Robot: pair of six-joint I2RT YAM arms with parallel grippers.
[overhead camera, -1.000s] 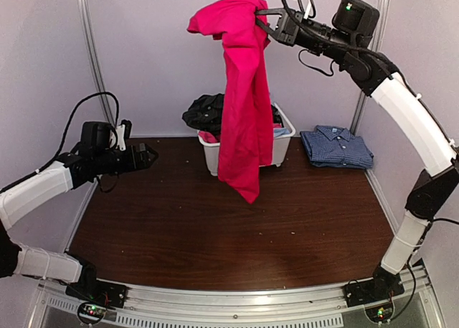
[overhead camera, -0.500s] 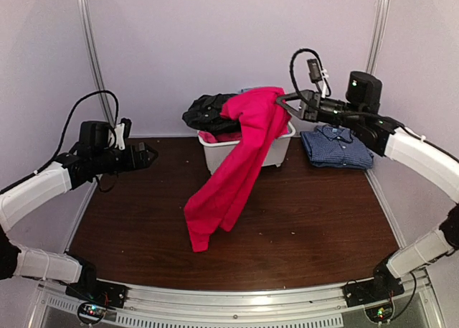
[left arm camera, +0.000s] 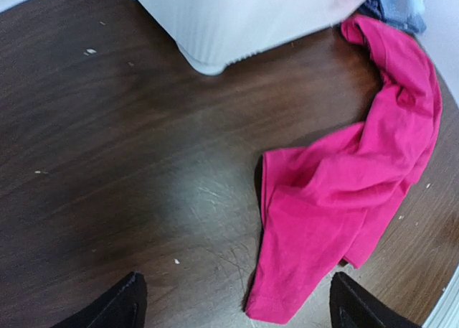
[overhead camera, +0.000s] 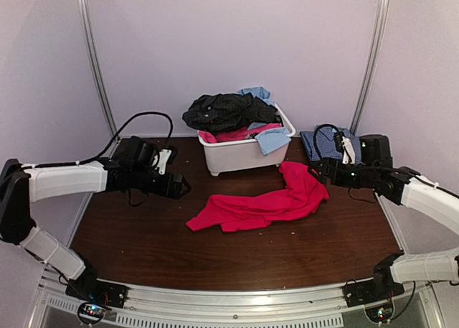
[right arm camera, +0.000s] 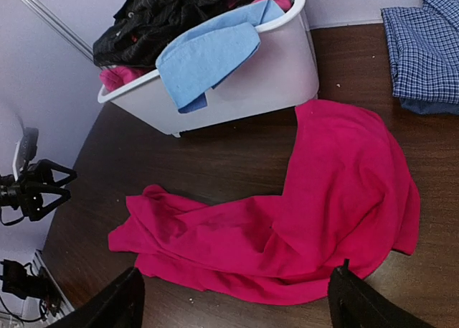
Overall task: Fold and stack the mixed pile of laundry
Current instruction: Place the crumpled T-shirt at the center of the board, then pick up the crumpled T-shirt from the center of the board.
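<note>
Here's the left arm (overhead camera: 68, 179) reaching in low from the left of the white tub (overhead camera: 240, 157), forearm close to level. The left gripper (overhead camera: 185, 186) sits in front of the tub's left corner, fingers spread wide (only the two dark tips peek in at the bottom corners of its wrist view), nothing between them. Front-right of the tub, the right arm (overhead camera: 430, 197) lies low too, elbow bent, right gripper (overhead camera: 314, 171) pointing leftward, jaws wide apart and empty

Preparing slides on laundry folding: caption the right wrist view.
Pink garment lies crumpled on the table beneath the open right gripper, beside the laundry tub and checked shirt.
</note>
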